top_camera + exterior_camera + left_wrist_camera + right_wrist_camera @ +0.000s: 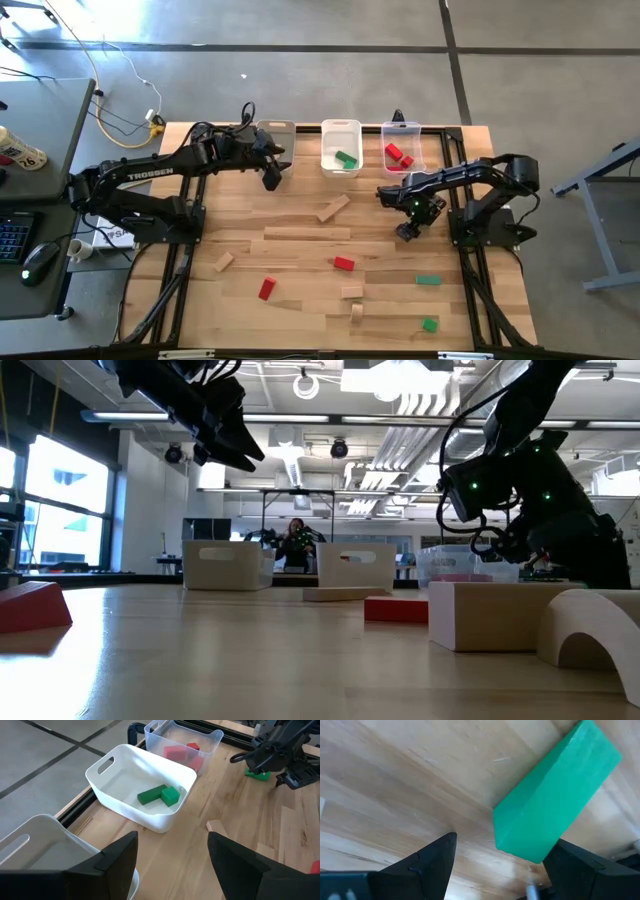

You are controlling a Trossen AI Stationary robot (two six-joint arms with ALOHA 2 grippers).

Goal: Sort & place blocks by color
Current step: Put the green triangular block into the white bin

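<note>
Right gripper (500,865), fingers spread wide and empty, poised low over a green block (555,795) lying on the table (300,250); left gripper (172,865), likewise open and empty, near the white bin (130,785) holding green blocks.

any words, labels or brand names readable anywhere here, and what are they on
"TROSSEN": white letters along the left arm, seen in the high view.
A white sheet under that arm's base bears dark print, partly hidden and too small to read.
A bottle at the picture's left edge has a label, too blurred to read.
Nothing readable on the bins or blocks.
</note>
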